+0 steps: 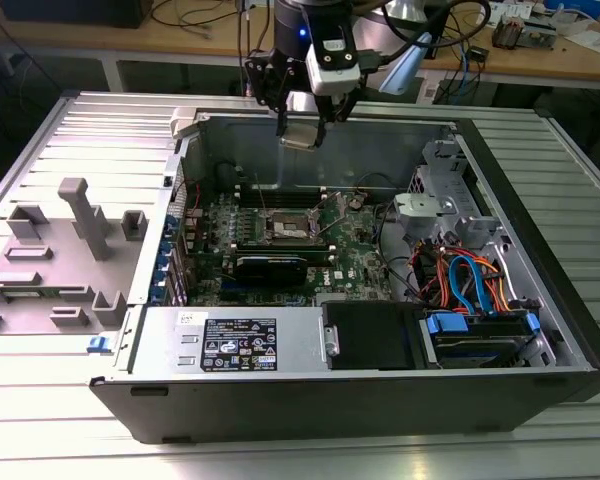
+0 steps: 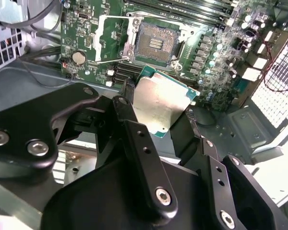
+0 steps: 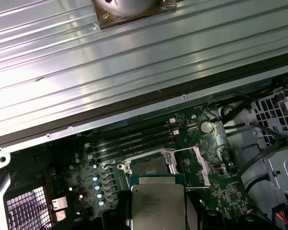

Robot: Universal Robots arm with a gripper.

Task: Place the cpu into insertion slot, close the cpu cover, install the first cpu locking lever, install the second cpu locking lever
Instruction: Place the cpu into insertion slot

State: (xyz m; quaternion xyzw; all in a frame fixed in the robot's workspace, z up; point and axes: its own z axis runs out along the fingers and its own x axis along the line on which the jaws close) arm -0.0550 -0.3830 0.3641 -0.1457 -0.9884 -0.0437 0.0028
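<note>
- Over on the exterior view's left, a grey parts tray (image 1: 65, 245) sits outside the case (image 1: 400, 150). It's not in play right now.
- In the middle, the gripper (image 1: 300, 130) hangs high over the case near its back wall. Its fingers are clamped on two opposite edges of the cpu (image 1: 299, 139).
- Below that, the insertion slot (image 2: 157, 43) is bare with its contacts exposed. The cpu cover (image 2: 100, 36) is swung open beside it, so nothing blocks the way in.
- I'd call this the carry-over stage. The chip is well above the board and not seated.
- Tip: get it level and square to the socket rim, match the corner marker, then go straight down. Don't slide it across those contacts.
- On the exterior view's right, the blue and orange cables (image 1: 465, 280) are well apart from the socket, so no snag worries there.
</note>
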